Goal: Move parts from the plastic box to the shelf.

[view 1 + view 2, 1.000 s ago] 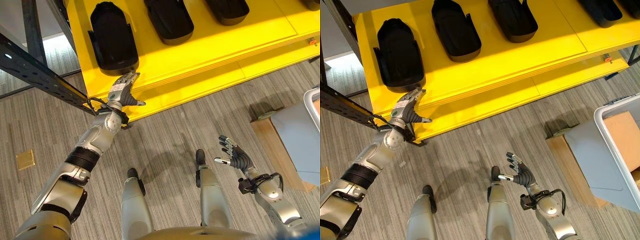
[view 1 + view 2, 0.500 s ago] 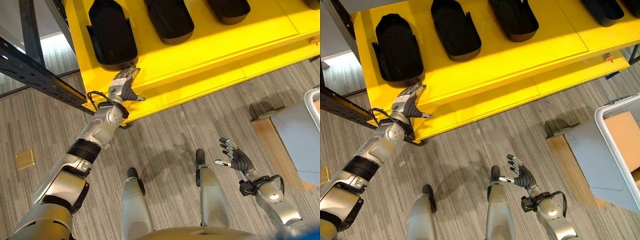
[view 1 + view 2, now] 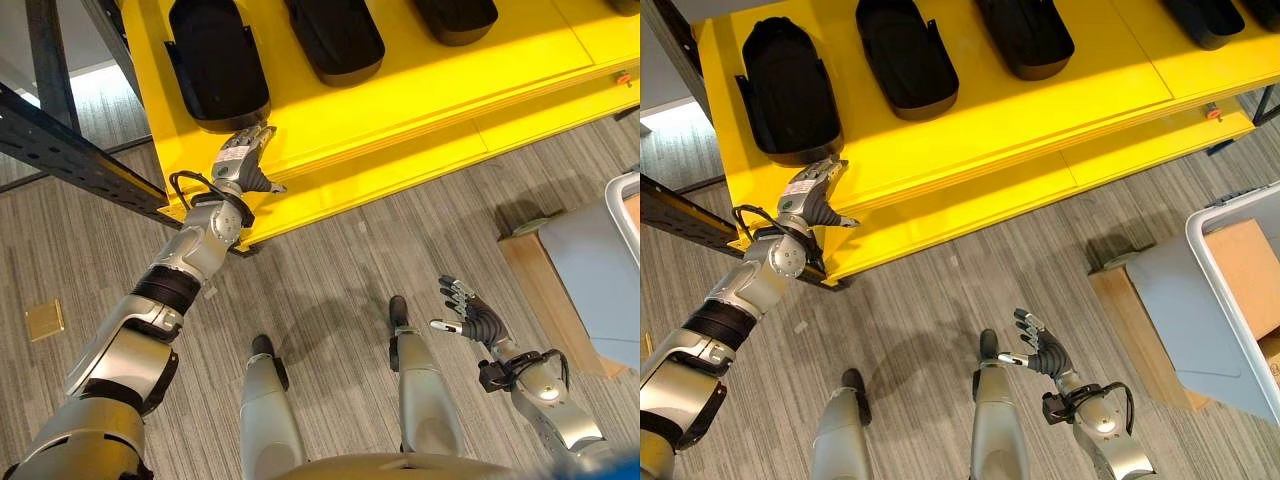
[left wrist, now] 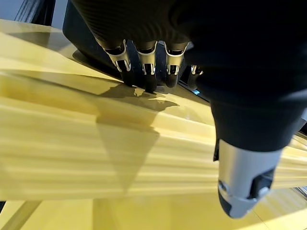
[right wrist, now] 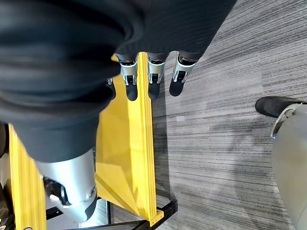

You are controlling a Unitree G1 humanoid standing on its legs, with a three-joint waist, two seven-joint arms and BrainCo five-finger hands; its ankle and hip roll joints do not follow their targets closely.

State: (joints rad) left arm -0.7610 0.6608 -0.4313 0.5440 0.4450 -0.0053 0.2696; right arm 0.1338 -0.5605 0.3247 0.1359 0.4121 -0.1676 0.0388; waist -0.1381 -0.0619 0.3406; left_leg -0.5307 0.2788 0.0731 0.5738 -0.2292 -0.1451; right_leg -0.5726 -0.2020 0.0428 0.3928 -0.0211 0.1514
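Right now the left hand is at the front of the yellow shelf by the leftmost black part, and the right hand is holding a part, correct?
Not quite: the right hand is open and holds nothing, as the right eye view shows. The left hand is at the yellow shelf by the leftmost black part.

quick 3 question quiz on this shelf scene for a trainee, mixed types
1. True or false: the left hand is curled round a black part.
2. Which hand is at the yellow shelf? A) left B) right
3. Fill in: the right hand hangs open above the ____.

Key: 1. False, its fingers are straight at the part's near end. 2. A. 3. Floor.
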